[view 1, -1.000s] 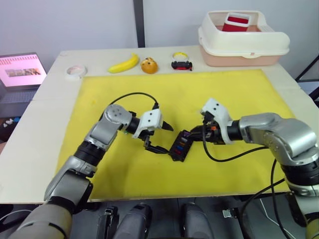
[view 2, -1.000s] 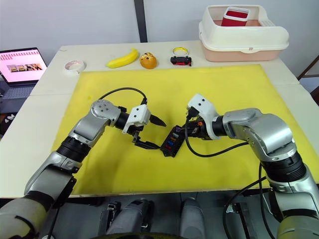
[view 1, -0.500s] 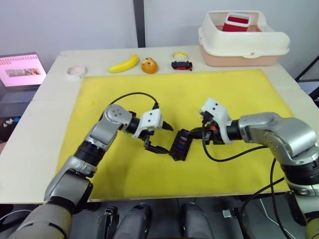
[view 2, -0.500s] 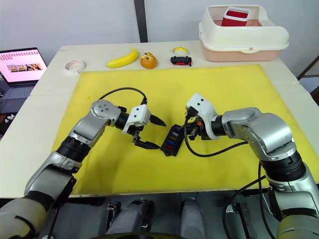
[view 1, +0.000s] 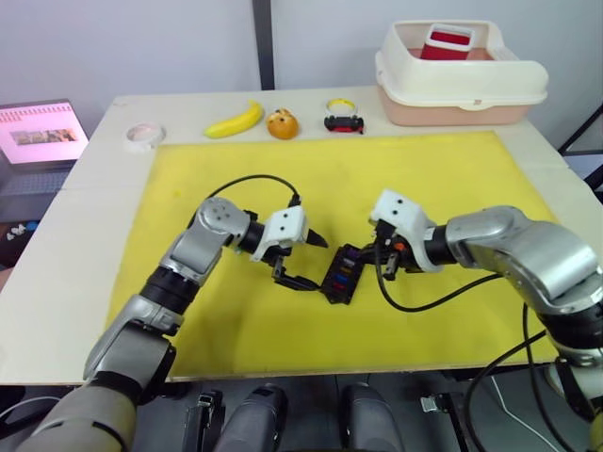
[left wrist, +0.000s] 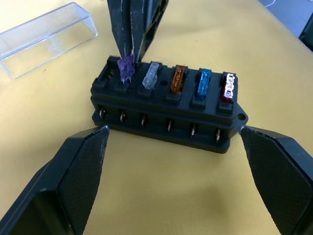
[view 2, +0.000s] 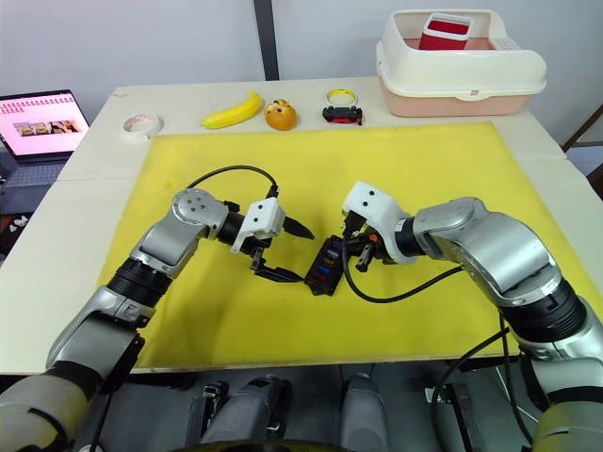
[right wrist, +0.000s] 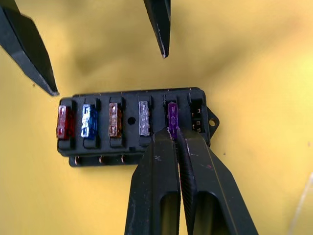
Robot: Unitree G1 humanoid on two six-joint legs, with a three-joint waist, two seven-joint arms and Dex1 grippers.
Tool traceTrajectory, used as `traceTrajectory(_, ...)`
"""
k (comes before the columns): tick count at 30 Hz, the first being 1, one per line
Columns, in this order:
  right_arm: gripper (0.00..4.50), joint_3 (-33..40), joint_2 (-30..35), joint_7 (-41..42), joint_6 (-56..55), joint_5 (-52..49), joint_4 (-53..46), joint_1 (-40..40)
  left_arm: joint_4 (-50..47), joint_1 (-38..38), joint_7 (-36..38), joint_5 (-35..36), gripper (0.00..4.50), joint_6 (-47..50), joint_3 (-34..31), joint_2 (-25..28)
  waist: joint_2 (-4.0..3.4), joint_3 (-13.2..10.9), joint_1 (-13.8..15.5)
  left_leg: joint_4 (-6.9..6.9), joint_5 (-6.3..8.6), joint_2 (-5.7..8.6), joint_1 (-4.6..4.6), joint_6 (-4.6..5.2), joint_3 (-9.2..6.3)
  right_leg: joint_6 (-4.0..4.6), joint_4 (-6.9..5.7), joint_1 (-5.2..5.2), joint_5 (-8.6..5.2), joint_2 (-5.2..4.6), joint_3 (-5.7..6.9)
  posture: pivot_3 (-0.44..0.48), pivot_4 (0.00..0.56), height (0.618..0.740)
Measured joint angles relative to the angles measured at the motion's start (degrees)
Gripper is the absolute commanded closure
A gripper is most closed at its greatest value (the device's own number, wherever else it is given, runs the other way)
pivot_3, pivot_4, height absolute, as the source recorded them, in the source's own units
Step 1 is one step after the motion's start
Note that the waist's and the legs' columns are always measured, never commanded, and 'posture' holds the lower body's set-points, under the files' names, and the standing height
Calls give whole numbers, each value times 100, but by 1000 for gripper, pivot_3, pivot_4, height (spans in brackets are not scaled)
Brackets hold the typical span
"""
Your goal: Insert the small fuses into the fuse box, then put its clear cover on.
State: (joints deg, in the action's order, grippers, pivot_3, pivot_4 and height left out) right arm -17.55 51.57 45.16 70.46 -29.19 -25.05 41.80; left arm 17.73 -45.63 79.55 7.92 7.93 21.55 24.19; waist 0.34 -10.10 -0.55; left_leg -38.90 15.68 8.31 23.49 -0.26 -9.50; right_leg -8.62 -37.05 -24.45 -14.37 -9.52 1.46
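Both arms are built of rounded silver-grey shells with dark joints between the segments, and each ends in a white angular wrist housing. A thin black cable loops out from each forearm to its wrist housing. The left gripper [view 1: 303, 261] and the right gripper [view 2: 345, 252] each carry two black fingers [left wrist: 73, 181] that taper to points, with a fine cross-hatched texture on their inner faces.

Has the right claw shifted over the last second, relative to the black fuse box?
Yes. The right claw has tilted, its fingertips closing in place at the purple fuse in the black fuse box, which stays put on the yellow mat.
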Motion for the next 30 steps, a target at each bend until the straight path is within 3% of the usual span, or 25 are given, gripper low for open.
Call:
traceTrajectory(11, 4432, -465, 218, 369, 172, 147, 7, 829, -2, 22, -11, 0, 0, 0, 0, -9, 0, 0, 0, 0, 0, 0, 0, 0, 0, 0, 0, -1, 0, 0, 0, 0, 150, 740)
traceTrajectory(30, 4432, -770, 132, 356, 757, 198, 49, 1142, -11, 26, -28, 0, 0, 1, 1, -15, 0, 0, -5, 1, 0, 0, 0, 0, 0, 0, 0, -2, 0, 0, 0, 0, 150, 740)
